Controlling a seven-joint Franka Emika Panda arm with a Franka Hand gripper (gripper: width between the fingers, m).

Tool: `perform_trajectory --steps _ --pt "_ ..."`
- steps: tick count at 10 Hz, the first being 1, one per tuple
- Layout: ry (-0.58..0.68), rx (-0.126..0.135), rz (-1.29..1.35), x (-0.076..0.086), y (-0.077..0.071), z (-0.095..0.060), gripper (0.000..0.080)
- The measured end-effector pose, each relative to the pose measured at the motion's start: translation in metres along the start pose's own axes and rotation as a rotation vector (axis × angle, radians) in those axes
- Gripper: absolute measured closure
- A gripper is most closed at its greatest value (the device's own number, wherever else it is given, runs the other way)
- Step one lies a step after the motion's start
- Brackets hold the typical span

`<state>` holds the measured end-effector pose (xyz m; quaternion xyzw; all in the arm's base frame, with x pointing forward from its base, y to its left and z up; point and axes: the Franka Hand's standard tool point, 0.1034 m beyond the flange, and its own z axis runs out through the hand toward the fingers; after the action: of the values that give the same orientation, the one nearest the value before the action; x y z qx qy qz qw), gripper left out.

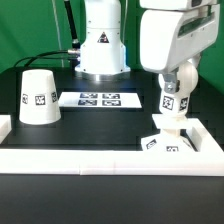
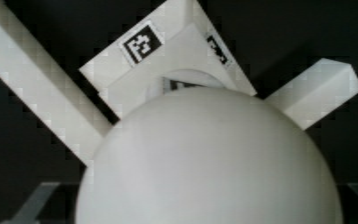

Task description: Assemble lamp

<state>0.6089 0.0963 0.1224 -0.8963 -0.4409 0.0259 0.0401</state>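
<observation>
**Bulb held over the base at the lower right**

In the exterior view the gripper (image 1: 172,107) hangs in the right half of the frame, below the big white arm (image 1: 165,40). Its fingers are pinched on the bulb (image 1: 170,122), which stands upright with square tags showing below them. The bulb's lower end sits right at the top of the slope-sided base (image 1: 160,143); whether the two actually touch cannot be told. The base lies in the lower right of the frame, close to the corner of the white wall (image 1: 70,155) that rims the black table (image 1: 100,125).

The shade (image 1: 40,97) stands on its wide end in the left middle of the frame, well apart from the other two parts. The marker board (image 1: 98,99) lies flat in the centre, between the shade and the gripper.

In the wrist view the bulb's rounded head (image 2: 179,160) fills most of the picture. Beyond it lies the tagged base (image 2: 158,50), with white wall pieces (image 2: 34,75) slanting on either side.
</observation>
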Motion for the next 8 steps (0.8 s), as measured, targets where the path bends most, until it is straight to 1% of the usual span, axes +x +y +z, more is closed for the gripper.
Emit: perform_trajectory --steps 2,4,5,6,8 --pt "0.006 0.003 0.215 -0.0024 0.0028 0.0 0.0222" --pt "0.013 0.008 0.323 -0.003 0.004 -0.0001 0.022" --pt "0.019 0.009 0.425 -0.0024 0.0046 -0.0001 0.022" --pt "0.025 0.015 0.513 -0.002 0.0046 0.0 0.022" --pt "0.027 0.016 0.659 -0.0004 0.0037 -0.0001 0.022"
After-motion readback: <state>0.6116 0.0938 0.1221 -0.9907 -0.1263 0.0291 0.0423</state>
